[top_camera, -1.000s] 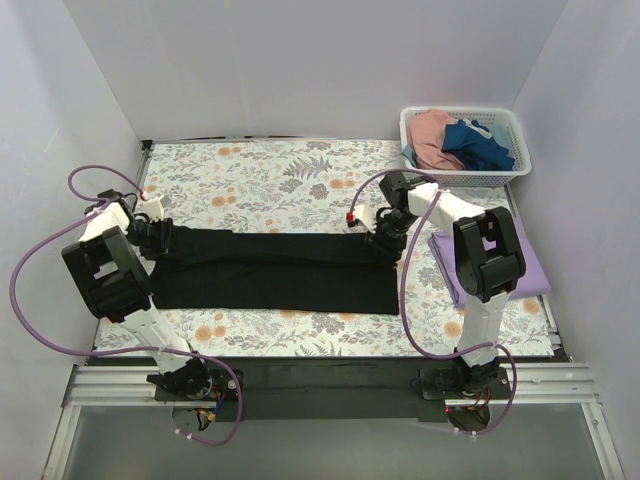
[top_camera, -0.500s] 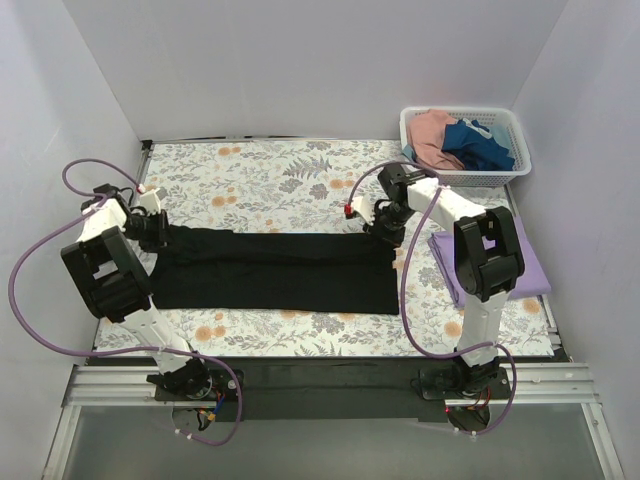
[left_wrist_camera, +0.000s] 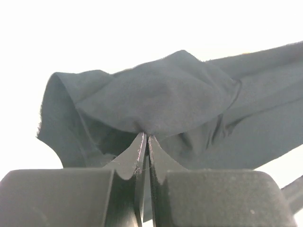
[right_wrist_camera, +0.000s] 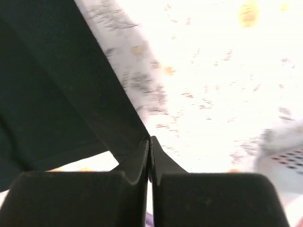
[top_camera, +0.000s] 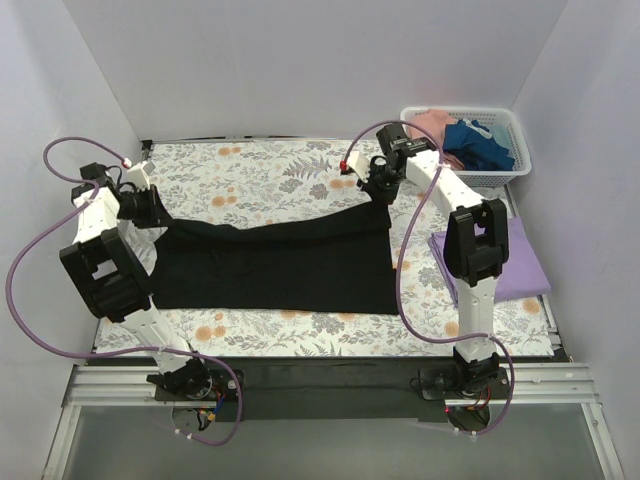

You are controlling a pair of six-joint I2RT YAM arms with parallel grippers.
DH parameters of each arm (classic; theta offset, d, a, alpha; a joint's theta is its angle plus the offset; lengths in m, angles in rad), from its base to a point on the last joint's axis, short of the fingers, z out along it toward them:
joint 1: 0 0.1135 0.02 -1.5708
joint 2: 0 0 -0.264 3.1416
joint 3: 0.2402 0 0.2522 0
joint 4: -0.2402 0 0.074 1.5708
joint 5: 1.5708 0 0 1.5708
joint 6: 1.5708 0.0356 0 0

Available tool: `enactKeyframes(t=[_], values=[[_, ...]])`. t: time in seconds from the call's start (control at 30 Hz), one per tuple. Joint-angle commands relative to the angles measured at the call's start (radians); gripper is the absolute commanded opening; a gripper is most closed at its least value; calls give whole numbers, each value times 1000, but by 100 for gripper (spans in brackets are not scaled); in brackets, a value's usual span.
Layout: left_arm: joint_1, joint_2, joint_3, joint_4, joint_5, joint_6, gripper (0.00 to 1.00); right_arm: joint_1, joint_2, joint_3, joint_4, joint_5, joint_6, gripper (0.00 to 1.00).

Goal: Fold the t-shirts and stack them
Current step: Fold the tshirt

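Note:
A black t-shirt [top_camera: 275, 265] lies across the flowered table, with its far edge lifted at both ends. My left gripper [top_camera: 148, 212] is shut on the far-left corner of the black t-shirt [left_wrist_camera: 156, 101], and the cloth bunches just above its fingertips [left_wrist_camera: 142, 142]. My right gripper [top_camera: 380, 195] is shut on the far-right corner of the black t-shirt [right_wrist_camera: 61, 94], and holds it up over the table. A folded lavender t-shirt [top_camera: 525, 262] lies at the right, beside the right arm. Pink and dark blue t-shirts [top_camera: 462, 140] are heaped in the basket.
A white lattice basket [top_camera: 505, 172] stands at the back right corner. White walls close in the table on three sides. Purple cables loop from both arms. The flowered tablecloth [top_camera: 270, 175] shows beyond the black cloth.
Both grippers have shut on the far corners of the black t-shirt. They have moved back toward the rear wall and lifted, which has drawn the far edge of the shirt up.

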Motion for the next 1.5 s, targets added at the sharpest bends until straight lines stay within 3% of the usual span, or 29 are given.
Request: enactKeyframes(t=[0.0,0.2,0.4,0.67,1.17,1.47], values=[[2,-35,61,83,64,-55,0,-5,36,84,7,31,-2,1],[0,-44,66,144,104,-87,0,-10,15,64,49,55,6,1],[2,-94,23,118,87,-14,0,-24,-53,-31,82,34,-2,1],[11,-153,-79,77,30,51,0,-22,-90,-138,89,33,-37,1],[10,-179,-327,161,-79,92,0,-17,-101,-298,108,-3,-66,1],[10,-185,-329,143,-70,140,0,-5,-127,-328,103,0,-85,1]])
